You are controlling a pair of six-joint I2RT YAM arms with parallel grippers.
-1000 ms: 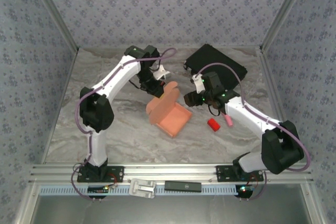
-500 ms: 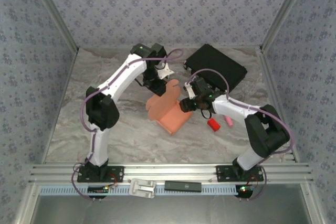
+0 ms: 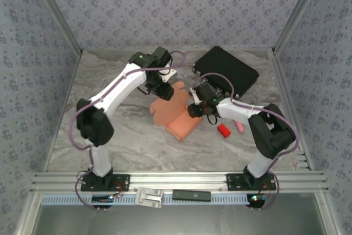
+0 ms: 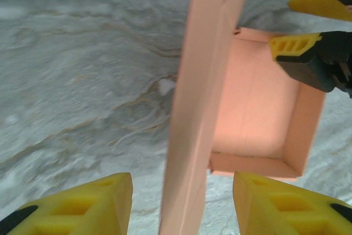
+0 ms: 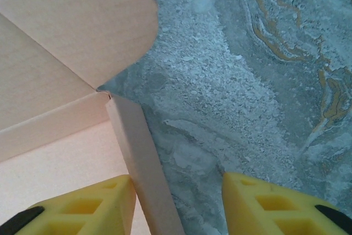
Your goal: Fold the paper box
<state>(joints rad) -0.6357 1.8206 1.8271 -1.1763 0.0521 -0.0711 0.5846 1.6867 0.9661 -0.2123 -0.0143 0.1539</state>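
The paper box [image 3: 183, 121] is a salmon-orange open tray in mid-table, its lid flap [image 3: 166, 106] standing up on the far-left side. My left gripper [image 3: 160, 90] hangs over that flap. In the left wrist view the flap [image 4: 206, 97] runs edge-on between the yellow fingers [image 4: 82, 207] with a gap on each side, so the left gripper [image 4: 181, 207] is open. My right gripper [image 3: 193, 109] is at the tray's right wall. That wall [image 5: 140, 169] lies between its fingers, against the left one [image 5: 82, 205] and well clear of the other, so the right gripper [image 5: 179, 207] is open.
A black case [image 3: 226, 71] lies at the back right, just behind the right arm. A small red block [image 3: 223, 130] and a pink stick [image 3: 240, 126] lie right of the box. Patterned walls close in the table on three sides.
My left gripper has opened and let go of the lid flap, which still stands. The right gripper has come down onto the tray's right wall, with its jaws narrowing.
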